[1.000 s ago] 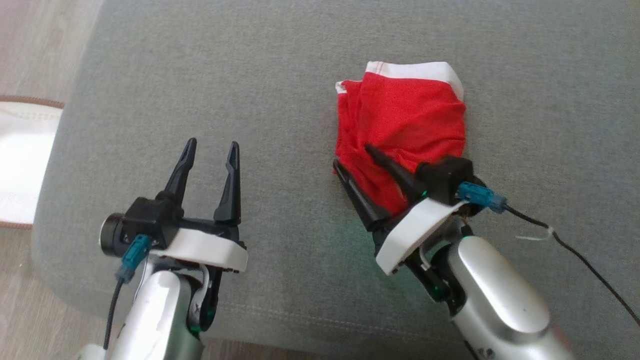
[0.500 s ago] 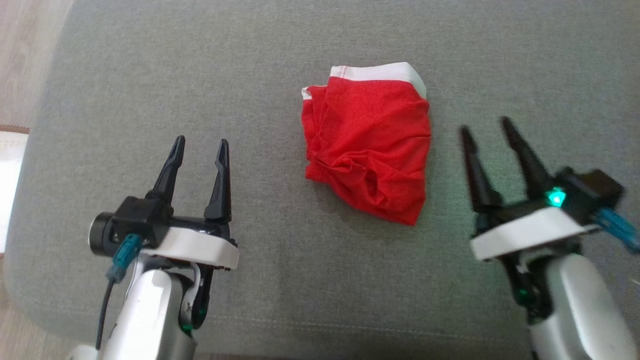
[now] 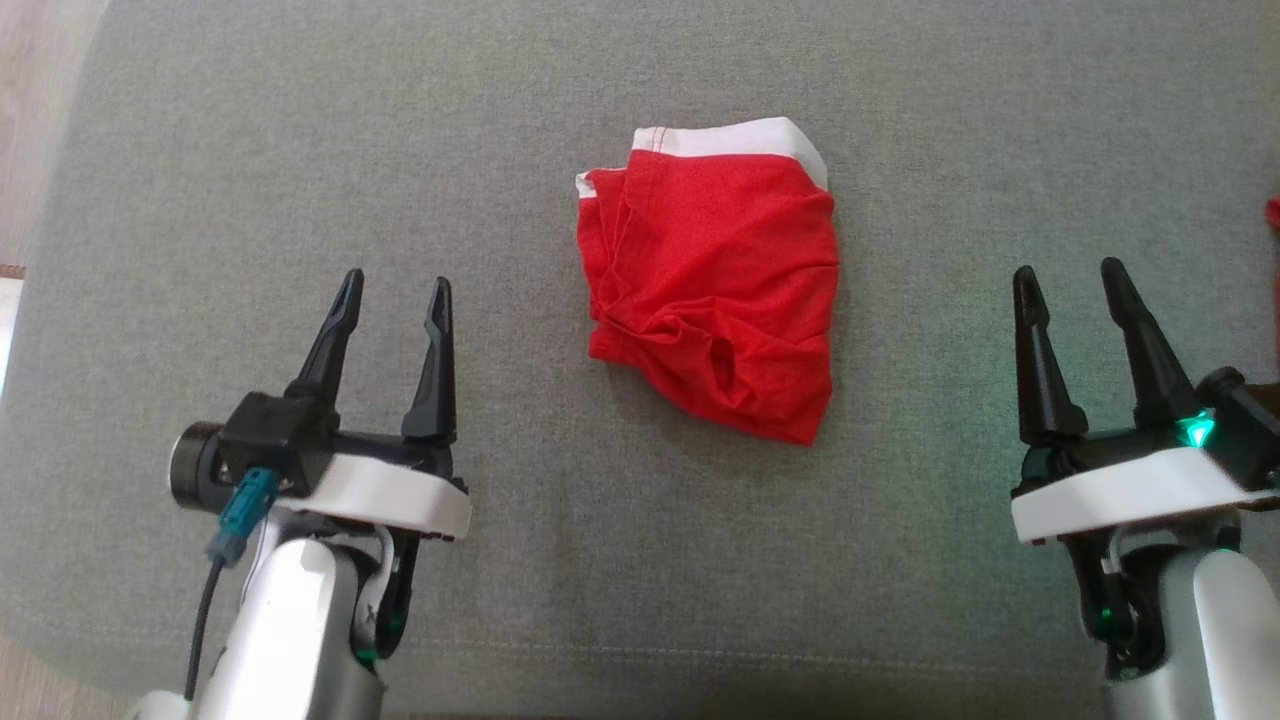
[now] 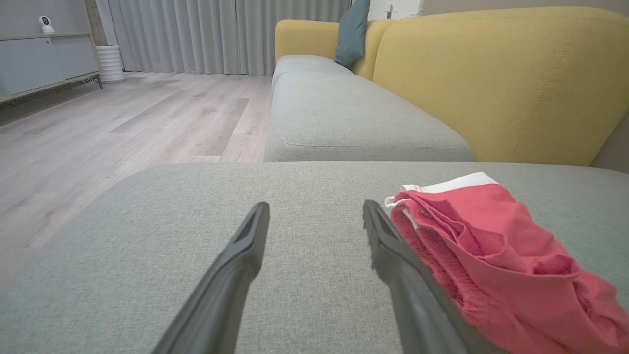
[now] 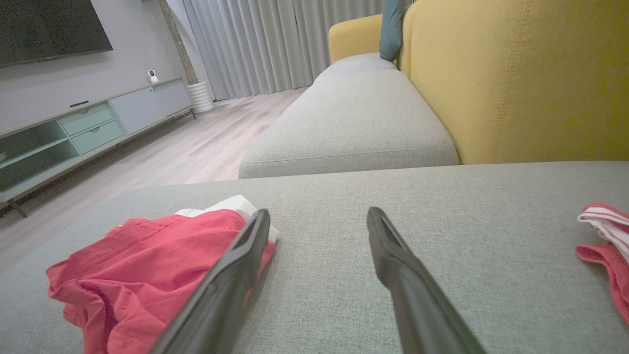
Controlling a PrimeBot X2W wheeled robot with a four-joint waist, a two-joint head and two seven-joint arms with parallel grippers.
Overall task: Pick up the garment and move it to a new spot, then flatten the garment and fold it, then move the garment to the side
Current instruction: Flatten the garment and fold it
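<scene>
— Head view: where is the garment (image 3: pixel 715 300) being shown?
— It is being shown lying in a loose red bundle, with a white band along its far edge, on the grey seat cushion (image 3: pixel 600 90). It is lying about midway between the two arms and is being touched by neither.
— And how are the pincers being held?
— The left pincer (image 3: pixel 396 280) is being held wide, with nothing between its fingers (image 3: pixel 335 330), well apart from the garment. The right pincer (image 3: pixel 1067 268) is being held equally wide and empty on the opposite side, with a green light (image 3: pixel 1193 430) being shown at its base.
— Left wrist view?
— The left pincer (image 4: pixel 317 205) is being seen spread over bare cushion. The garment (image 4: pixel 491 236) is being shown just to the right of the right-hand finger (image 4: pixel 395 255). A yellow backrest (image 4: pixel 491 73) and a wooden floor (image 4: pixel 123 123) are being shown beyond.
— Right wrist view?
— The right pincer (image 5: pixel 318 212) is being seen spread wide over the cushion. The garment (image 5: pixel 147 255) is lying to the left and is being partly hidden by the left-hand finger (image 5: pixel 238 265). A second red and white cloth (image 5: pixel 604 236) is being shown at the right edge, well apart.
</scene>
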